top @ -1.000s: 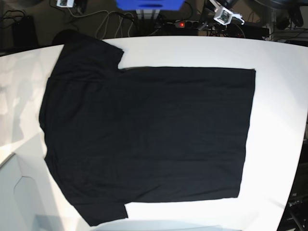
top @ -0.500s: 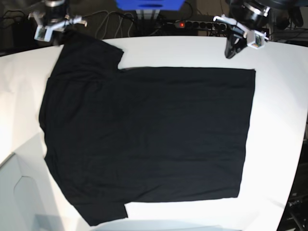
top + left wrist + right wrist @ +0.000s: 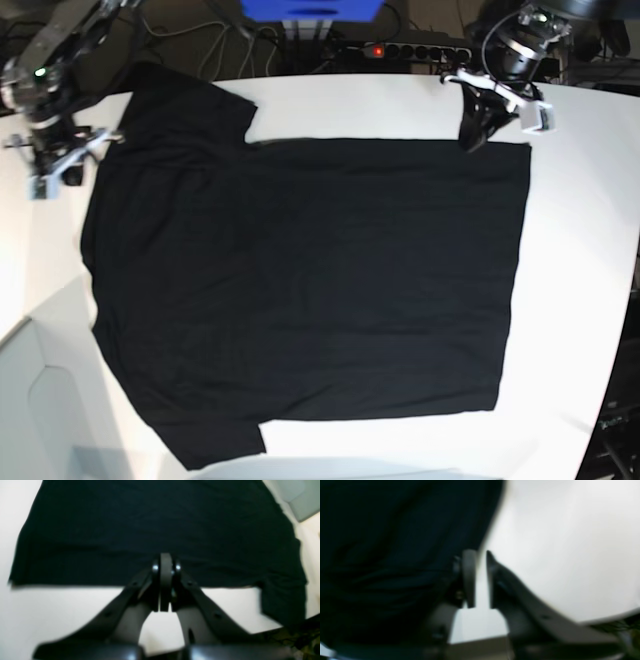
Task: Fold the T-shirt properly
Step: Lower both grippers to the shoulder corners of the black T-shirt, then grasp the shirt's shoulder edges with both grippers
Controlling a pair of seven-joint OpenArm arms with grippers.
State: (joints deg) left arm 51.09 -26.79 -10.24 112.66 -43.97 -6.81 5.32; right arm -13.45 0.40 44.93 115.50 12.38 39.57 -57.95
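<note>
The T-shirt (image 3: pixel 310 280) is large and black, lying flat with its plain side up on the white table (image 3: pixel 580 250), sleeves toward the left of the base view. My left gripper (image 3: pixel 471 142) hangs at the shirt's far edge near its hem corner. In the left wrist view the left gripper (image 3: pixel 166 559) is shut with nothing in it, its tip just past the T-shirt (image 3: pixel 160 530) border. My right gripper (image 3: pixel 70 165) is beside the far sleeve. In the blurred right wrist view the right gripper (image 3: pixel 478 555) shows a narrow gap, right at the T-shirt (image 3: pixel 395 542) edge.
A power strip (image 3: pixel 405 48) and cables lie behind the table's back edge, beside a blue box (image 3: pixel 310 8). A pale grey panel (image 3: pixel 40 400) sits at the near left corner. The table's right edge curves away near the shirt's hem.
Both arms came down from the back toward the shirt. The left gripper moved down to the far hem edge; the right one swung left and down beside the sleeve, its jaws parting slightly.
</note>
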